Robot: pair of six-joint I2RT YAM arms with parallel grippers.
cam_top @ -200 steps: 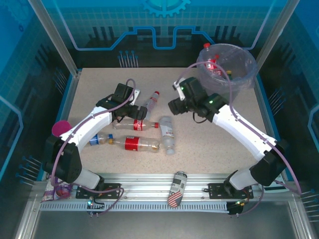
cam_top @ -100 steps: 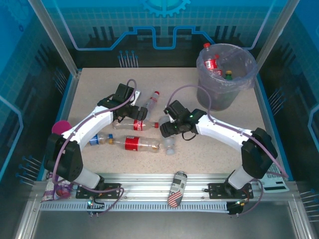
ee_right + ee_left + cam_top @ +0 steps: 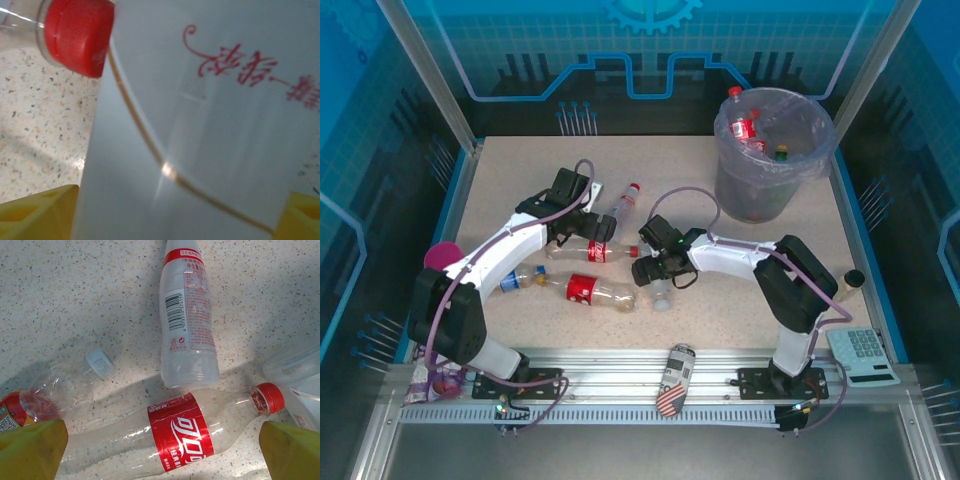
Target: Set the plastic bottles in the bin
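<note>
- left pincer [image 3: 161, 452]: jaws spread wide, holding nothing, well above the red-labelled bottle [image 3: 180, 432] lying flat on the tabletop [image 3: 60, 290].
- right pincer [image 3: 167, 216]: open, one finger on each side of the pale bottle [image 3: 200, 125]; can't tell whether the pads touch it.
- bin [image 3: 755, 200]: far right corner, well apart from both bottles.
- handling, my judgement: empty, light, thin-walled, slick; likely to dent or roll. Grip across the mid-body, not the neck.

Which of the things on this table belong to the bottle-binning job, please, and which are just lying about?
For the job: plastic bottles, bin.
Lying about: printed can, pink cup, calculator.
</note>
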